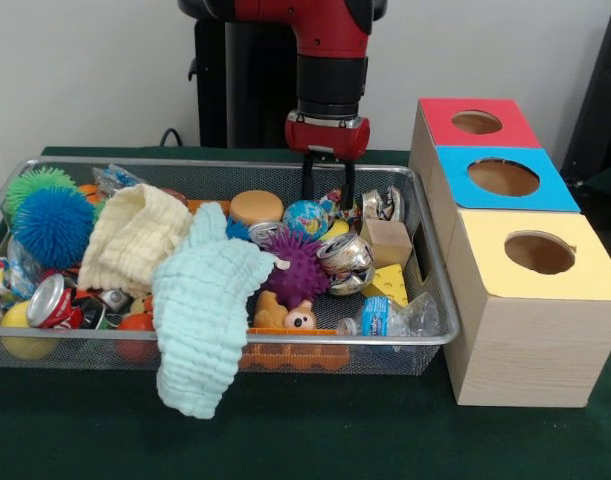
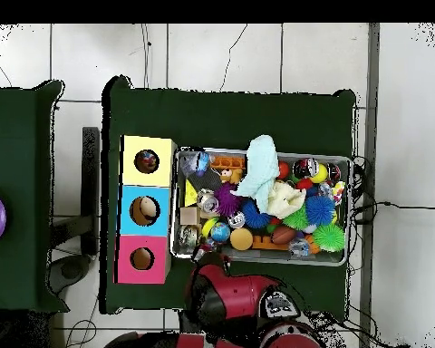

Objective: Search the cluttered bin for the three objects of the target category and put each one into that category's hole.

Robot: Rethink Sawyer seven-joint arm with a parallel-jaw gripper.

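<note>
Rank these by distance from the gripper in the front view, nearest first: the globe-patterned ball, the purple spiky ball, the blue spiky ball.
From the gripper:
1. Globe-patterned ball, just below and left of the fingertips.
2. Purple spiky ball, mid-bin, nearer the camera.
3. Blue spiky ball, at the bin's left end.
</note>
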